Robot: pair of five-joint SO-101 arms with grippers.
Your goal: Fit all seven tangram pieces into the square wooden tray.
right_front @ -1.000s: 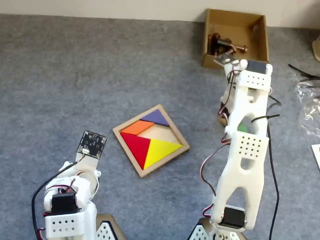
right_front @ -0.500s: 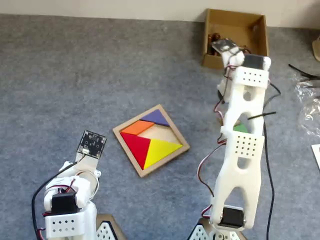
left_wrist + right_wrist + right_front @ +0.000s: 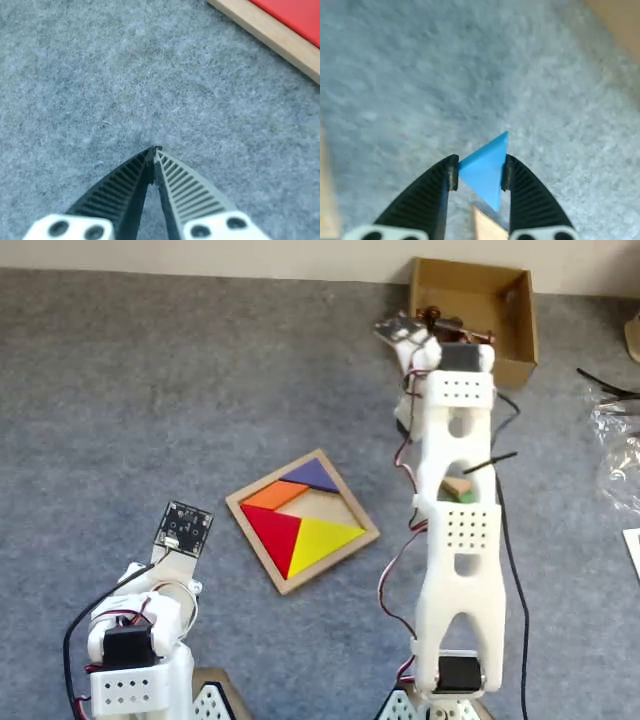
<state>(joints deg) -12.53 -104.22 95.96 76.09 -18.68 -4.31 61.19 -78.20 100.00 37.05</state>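
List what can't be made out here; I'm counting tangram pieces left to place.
High view: right arm hides most of the green piece.
High view: its wrist covers part of the cardboard box's contents.
Right wrist view: pale object beyond blue triangle, cut by edge.

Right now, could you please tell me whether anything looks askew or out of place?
The square wooden tray sits askew, rotated diagonally in the high view, and partly unfilled. Nothing looks spilled or damaged; the right end effector pinches a blue triangular piece.
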